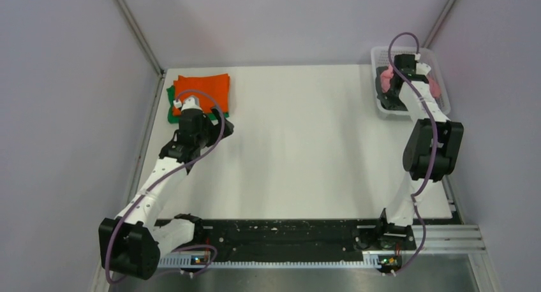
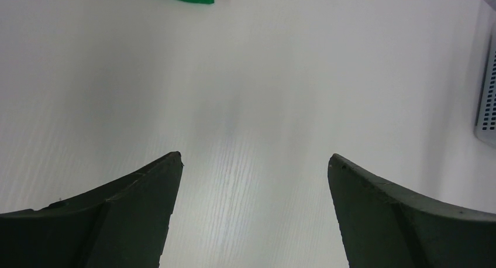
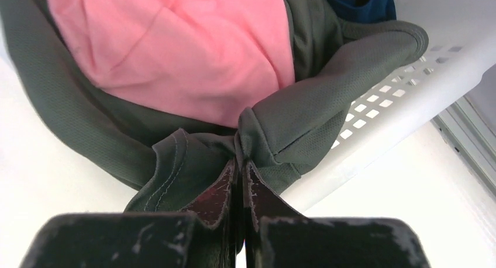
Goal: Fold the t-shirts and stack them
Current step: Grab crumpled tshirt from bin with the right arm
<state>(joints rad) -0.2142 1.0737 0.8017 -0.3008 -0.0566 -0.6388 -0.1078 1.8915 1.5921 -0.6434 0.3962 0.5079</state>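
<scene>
Dark grey t-shirt [image 3: 304, 122]: edge pinched in the clamped right gripper [image 3: 240, 168], in the white basket [image 3: 409, 86] with pink t-shirt [image 3: 175, 45] and dark blue t-shirt [image 3: 357, 4]. Left gripper [image 2: 254, 162] spread, empty. Stacked, apparently folded: orange t-shirt [image 1: 204, 91] on green t-shirt [image 1: 173, 107]. Remaining: three.

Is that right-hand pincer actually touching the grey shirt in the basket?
Touching. The right wrist view shows the right pincer shut on a bunched fold of the dark grey shirt, with cloth squeezed between its jaws.
</scene>
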